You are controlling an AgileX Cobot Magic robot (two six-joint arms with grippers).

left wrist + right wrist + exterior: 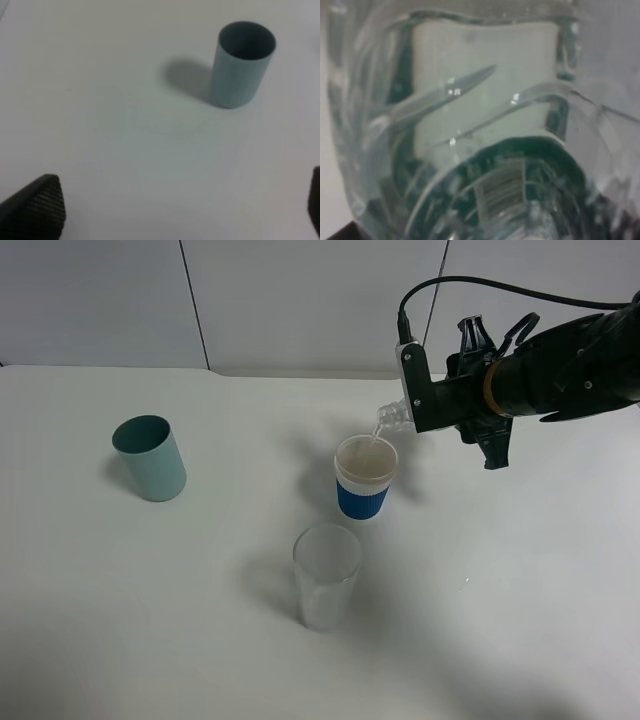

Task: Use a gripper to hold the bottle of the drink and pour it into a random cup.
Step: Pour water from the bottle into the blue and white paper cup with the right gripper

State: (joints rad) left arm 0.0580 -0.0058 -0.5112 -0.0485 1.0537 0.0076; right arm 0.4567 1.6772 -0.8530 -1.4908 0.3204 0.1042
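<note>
The clear bottle of the drink (392, 418) is tipped over sideways, its narrow neck pointing down at the open top of the blue cup (365, 480) with the white rim band. My right gripper (428, 400) is shut on the bottle's body just right of the cup and above it. The right wrist view is filled by the clear ribbed bottle (480, 120) with its dark green label. My left gripper (177, 205) is open over bare table, holding nothing; only its two fingertips (40, 205) show.
A teal-green cup (150, 457) stands at the left, also seen ahead of the left gripper as the teal-green cup (244, 65). A tall clear glass tumbler (326, 575) stands in front of the blue cup. The white table (520, 620) spreads around them.
</note>
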